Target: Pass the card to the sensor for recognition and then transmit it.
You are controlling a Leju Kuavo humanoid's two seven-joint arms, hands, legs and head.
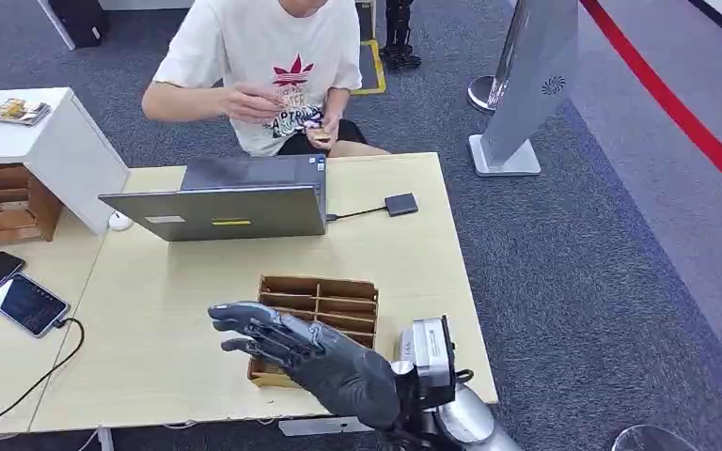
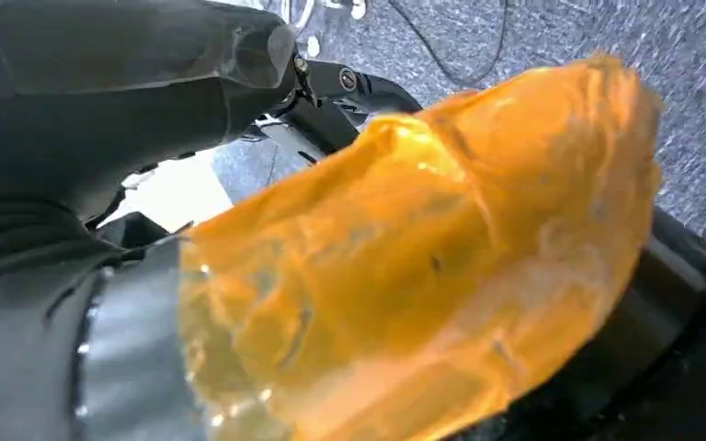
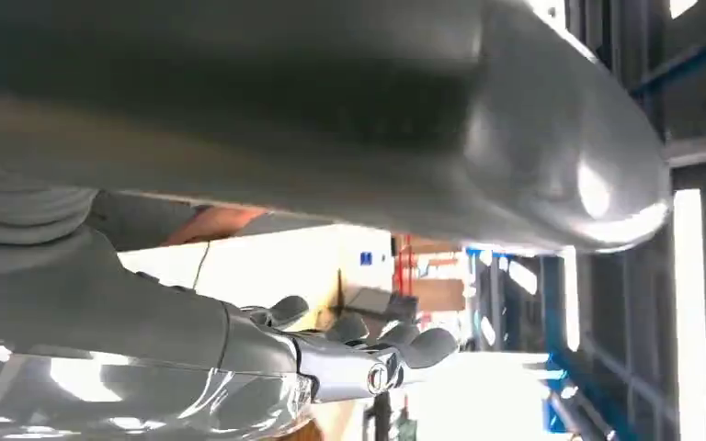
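Risks first. We see no card in the right hand (image 1: 287, 346). The fingers (image 1: 243, 319) are stretched out flat and spread apart, holding nothing. If they close from this pose they grasp only air and do not touch the tray (image 1: 338, 289) dividers, because the tray sits well below the fingers and palm. We cannot tell where the card is. The slots below the fingers look dark and no card edge is clear. The person (image 1: 263, 47), well beyond the fingertips, holds something small, too small for us to identify. A thin card lying flat in a slot would be hard to pinch and could slip or drop on the way. The sensor (image 1: 401, 204) is ahead of the fingers and off to the right, with its cable running to the laptop (image 1: 230, 211). A careless reach could catch the cable or knock the laptop lid, which stands between the fingers and the person.

Pose: the right arm comes in from below, palm down, hovering well above the tray's near-left part, with the fingertips pointing forward-left past the tray edge. The thumb is tucked below. For the left hand (image 2: 119, 83), we cannot tell how open it is, because an orange translucent blob (image 2: 423, 266) blocks it.
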